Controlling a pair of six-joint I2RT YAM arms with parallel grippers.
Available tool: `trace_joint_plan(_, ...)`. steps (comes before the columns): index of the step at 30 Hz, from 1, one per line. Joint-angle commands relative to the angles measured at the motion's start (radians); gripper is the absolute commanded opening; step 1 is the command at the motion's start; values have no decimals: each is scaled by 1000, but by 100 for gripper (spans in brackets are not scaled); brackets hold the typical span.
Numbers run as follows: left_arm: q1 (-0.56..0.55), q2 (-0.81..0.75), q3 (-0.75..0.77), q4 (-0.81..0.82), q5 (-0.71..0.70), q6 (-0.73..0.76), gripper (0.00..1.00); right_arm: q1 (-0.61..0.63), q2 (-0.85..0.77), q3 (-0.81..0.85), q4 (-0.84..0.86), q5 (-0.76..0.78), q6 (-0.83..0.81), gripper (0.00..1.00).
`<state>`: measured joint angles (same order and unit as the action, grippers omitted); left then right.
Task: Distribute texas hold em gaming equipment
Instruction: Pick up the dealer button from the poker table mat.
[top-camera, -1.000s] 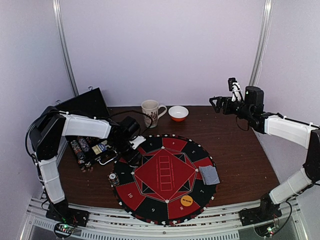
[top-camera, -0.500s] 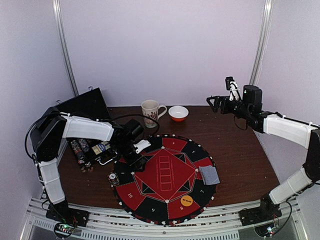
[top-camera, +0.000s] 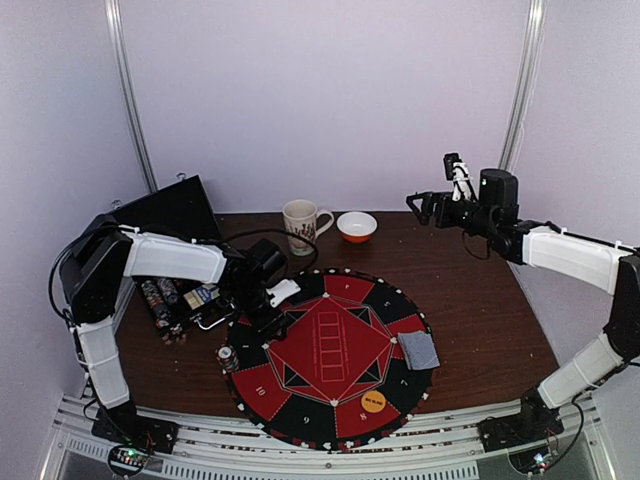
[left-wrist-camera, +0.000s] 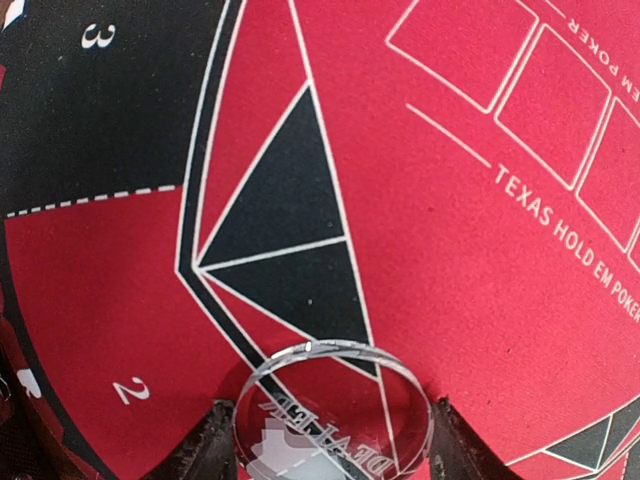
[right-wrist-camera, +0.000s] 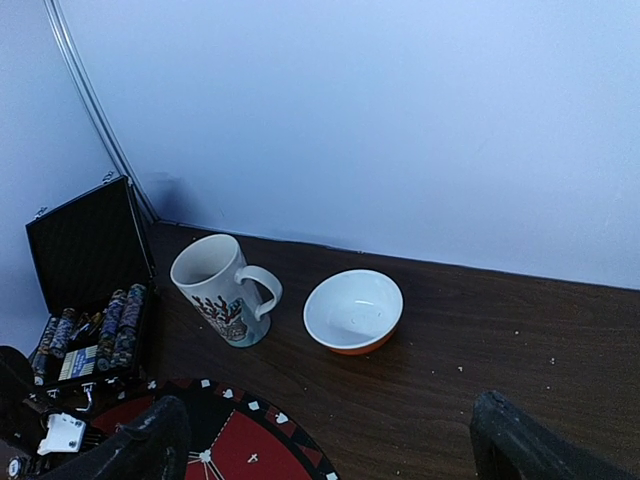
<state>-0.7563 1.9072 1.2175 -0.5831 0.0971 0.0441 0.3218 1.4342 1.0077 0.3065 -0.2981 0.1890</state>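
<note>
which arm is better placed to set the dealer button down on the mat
Left. The left gripper holds the clear dealer button between its fingers over the mat; the right gripper hangs open, high above the far table.

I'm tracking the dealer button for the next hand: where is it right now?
Left wrist view: the clear dealer button sits between the fingers of the left tool, at the left side of the felt mat, beside the numeral 2.

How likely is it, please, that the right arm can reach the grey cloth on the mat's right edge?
Probably yes. The right gripper hangs open and empty, raised at the back; the cloth lies uncovered on that arm's side of the mat, with nothing between them.
</note>
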Motion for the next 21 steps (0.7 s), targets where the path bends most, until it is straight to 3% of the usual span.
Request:
trace_joint_plan(1, 3, -22, -42, 6, 37, -15, 50, 26, 31, 49, -28, -7, 48, 100)
trace_joint_plan(11, 3, -132, -21, 107, -36, -8, 46, 131, 187, 151, -98, -216, 235, 97)
trace_joint_plan(16, 3, -231, -28, 176, -66, 17, 46, 163, 303, 219, -106, -345, 355, 88)
trace_joint_plan(21, 0, -289, -47, 254, -124, 37, 46, 245, 422, 252, 38, -482, 471, 77)
